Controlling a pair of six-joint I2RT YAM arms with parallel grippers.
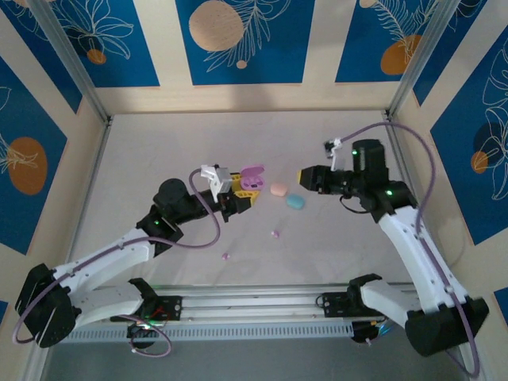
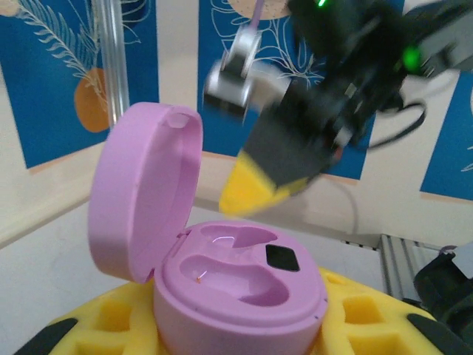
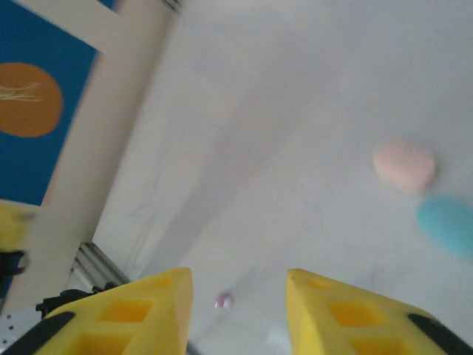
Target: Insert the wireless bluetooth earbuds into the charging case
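Pale tabletop point(image 1: 159, 151), walled in by blue leaf-patterned panels, spreads under both my arms in the overhead view. My left gripper point(image 1: 240, 195) is clamped on the lilac charging case point(image 1: 249, 181), whose lid stands open. My right gripper point(image 1: 304, 176) hovers just across from it, with a pink case point(image 1: 278, 190) and a blue case point(image 1: 295, 202) lying on the table between and slightly nearer my bases. One purple earbud point(image 1: 275, 233) lies on the table, nearer my bases than the right gripper and well apart from it. A second bud point(image 1: 225, 255) sits closer to my left arm. From my left wrist, the charging case point(image 2: 244, 288) sits squeezed between my yellow fingers point(image 2: 103, 314), its lid point(image 2: 144, 188) tilted back and both sockets bare. A blurred yellow fingertip of the right gripper point(image 2: 251, 188) hangs above it, and I cannot tell that it carries anything. From my right wrist, the right gripper point(image 3: 240, 310) stands partly open with nothing between its fingers. The purple earbud point(image 3: 223, 300) shows on the table in the gap, lying beyond the tips and not touched. The pink case point(image 3: 403, 164) and blue case point(image 3: 447, 225) lie off to the right. I judge the step to be fetching that bud. I should keep the left grip level and firm, lower the right fingers squarely astride the tiny bud, and close gently so it does not skid away.
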